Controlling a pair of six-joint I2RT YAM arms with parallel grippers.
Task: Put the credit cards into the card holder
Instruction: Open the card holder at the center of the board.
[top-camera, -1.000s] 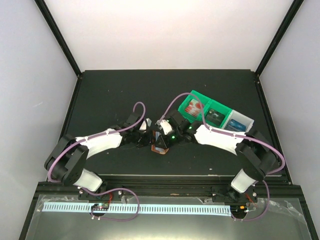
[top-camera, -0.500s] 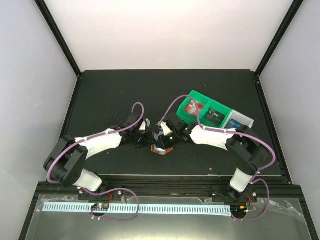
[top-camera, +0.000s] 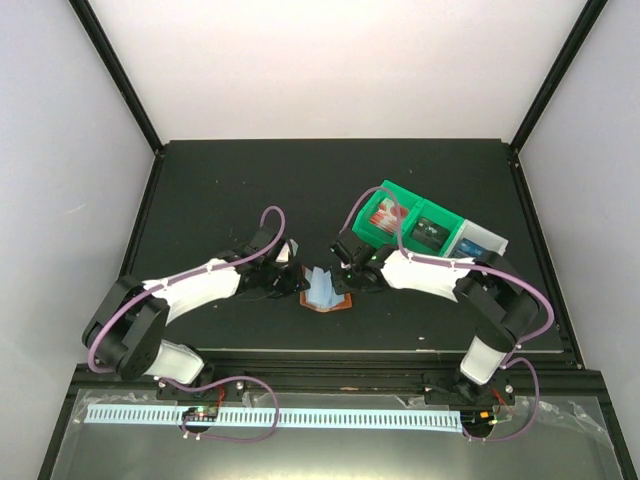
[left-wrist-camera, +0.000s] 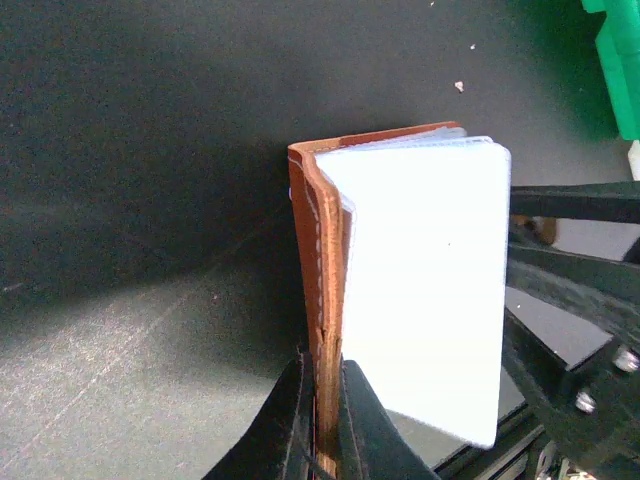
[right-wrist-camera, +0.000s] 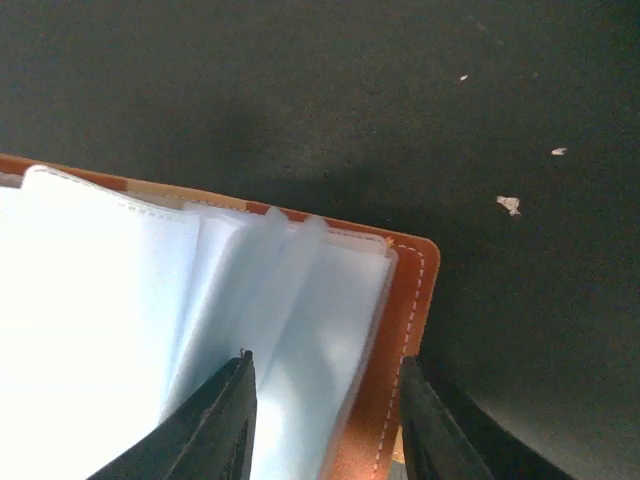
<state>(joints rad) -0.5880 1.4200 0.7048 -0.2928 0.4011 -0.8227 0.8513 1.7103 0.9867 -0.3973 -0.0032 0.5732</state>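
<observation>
Black matting covers the table. Right of its middle, the green bin and the pale grey bin stand touching in a slanting row. Credit cards lie in the green compartments, one red and one darker, so those at least have not reached the holder yet. The card holder lies about midway along the table, nearer its near edge than its far one. It is reddish-brown leather with pale stitching along the rim, opened like a book, and a sheaf of clear plastic sleeves fans out of it. Whether any sleeve has a card in it cannot be told. The left gripper is pinched tight on the edge of one leather cover, apparently to pin the holder open and keep it from sliding. The right gripper has its jaws parted, straddling the sleeves and the stitched corner of the other cover without any visible grip. I take that as readying to leaf through the sleeves for a free pocket.
</observation>
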